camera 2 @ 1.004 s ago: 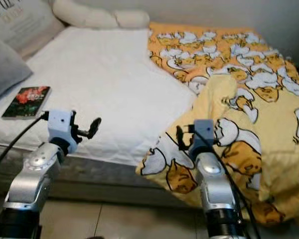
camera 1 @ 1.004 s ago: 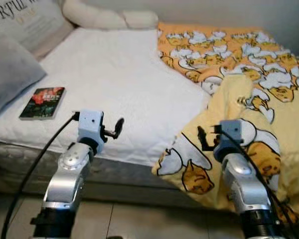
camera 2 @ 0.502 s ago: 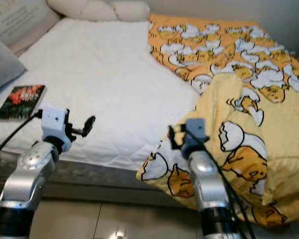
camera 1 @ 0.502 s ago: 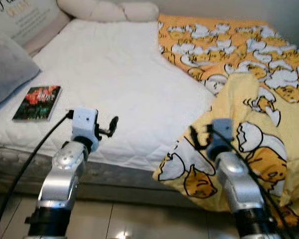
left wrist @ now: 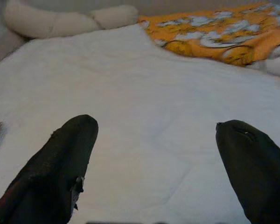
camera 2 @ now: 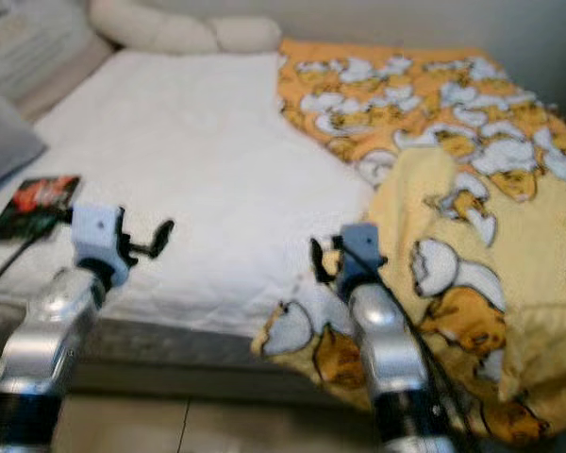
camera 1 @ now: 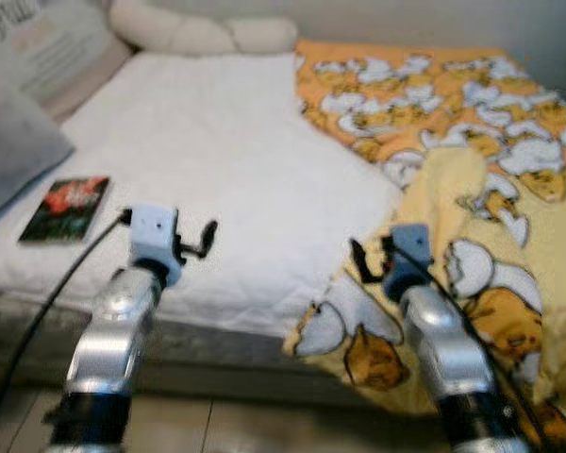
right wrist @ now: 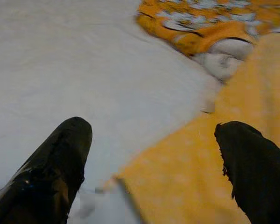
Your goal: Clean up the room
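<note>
Since a sec ago I've edged closer to the bed (camera 1: 217,160) w/ the view blurred, so I'm still walking. Both arms up: left gripper (camera 1: 200,239) over the front edge, fingers (left wrist: 65,163) spread, empty; right gripper (camera 1: 370,264) at the blanket (camera 1: 509,236) hanging off the front-right corner, fingers (right wrist: 56,163) spread too. Book (camera 1: 64,196) near the left edge. Nothing grabbed yet; blanket prob first.

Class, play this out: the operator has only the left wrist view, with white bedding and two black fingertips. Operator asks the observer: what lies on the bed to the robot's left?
Observer: A book lies near the mattress edge.
Operator: What sits beyond it?
Observer: A grey pillow.
Operator: Where is the right gripper?
Observer: The right gripper hovers, fingers apart, at the edge of the yellow patterned blanket.
Operator: And mine?
Observer: The left gripper is over the white sheet, open.
</note>
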Controlling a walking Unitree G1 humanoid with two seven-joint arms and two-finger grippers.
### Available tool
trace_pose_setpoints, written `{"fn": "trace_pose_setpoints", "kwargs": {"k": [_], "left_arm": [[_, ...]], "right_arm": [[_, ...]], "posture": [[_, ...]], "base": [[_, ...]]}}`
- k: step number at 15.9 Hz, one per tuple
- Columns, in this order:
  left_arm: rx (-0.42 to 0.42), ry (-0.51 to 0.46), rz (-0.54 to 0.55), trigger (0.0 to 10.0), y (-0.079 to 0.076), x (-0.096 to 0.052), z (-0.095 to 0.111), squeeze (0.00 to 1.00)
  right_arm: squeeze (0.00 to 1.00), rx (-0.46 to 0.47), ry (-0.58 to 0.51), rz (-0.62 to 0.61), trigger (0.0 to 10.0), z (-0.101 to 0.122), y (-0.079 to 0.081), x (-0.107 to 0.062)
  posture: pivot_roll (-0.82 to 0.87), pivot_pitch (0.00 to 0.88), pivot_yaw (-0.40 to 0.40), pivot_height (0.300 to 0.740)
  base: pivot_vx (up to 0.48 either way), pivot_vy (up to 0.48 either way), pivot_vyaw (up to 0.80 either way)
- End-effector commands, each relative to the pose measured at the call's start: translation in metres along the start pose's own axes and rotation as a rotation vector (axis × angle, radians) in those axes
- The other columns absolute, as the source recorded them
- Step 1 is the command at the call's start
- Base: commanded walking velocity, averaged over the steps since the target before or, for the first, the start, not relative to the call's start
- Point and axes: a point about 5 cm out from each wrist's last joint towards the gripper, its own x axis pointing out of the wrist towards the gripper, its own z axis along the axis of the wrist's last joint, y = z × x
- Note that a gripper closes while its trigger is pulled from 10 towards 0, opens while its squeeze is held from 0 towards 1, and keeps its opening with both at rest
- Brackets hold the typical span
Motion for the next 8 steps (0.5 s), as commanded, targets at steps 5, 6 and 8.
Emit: {"fn": "trace_pose_setpoints", "kwargs": {"k": [5, 6, 8], "left_arm": [[0.010, -0.005, -0.002, 10.0, 0.0017, 0.0009, 0.0037, 0.00], [0.011, -0.005, -0.005, 10.0, 0.0012, 0.0011, 0.0039, 0.00], [0.012, -0.006, -0.009, 10.0, 0.0005, 0.0013, 0.0047, 0.00]], "right_arm": [[0.00, -0.027, -0.009, 0.013, 10.0, 0.0040, 0.0013, 0.0023], [0.00, -0.028, -0.007, 0.015, 10.0, 0.0039, 0.0008, 0.0023], [0.00, -0.026, -0.007, 0.015, 10.0, 0.0039, 0.0004, 0.0021]], "posture": [[0.08, 0.000, 0.006, 0.740], [0.08, 0.000, 0.004, 0.740], [0.09, 0.000, 0.003, 0.740]], "base": [[0.315, 0.000, 0.00], [0.315, 0.000, 0.80], [0.311, 0.000, 0.80]]}}
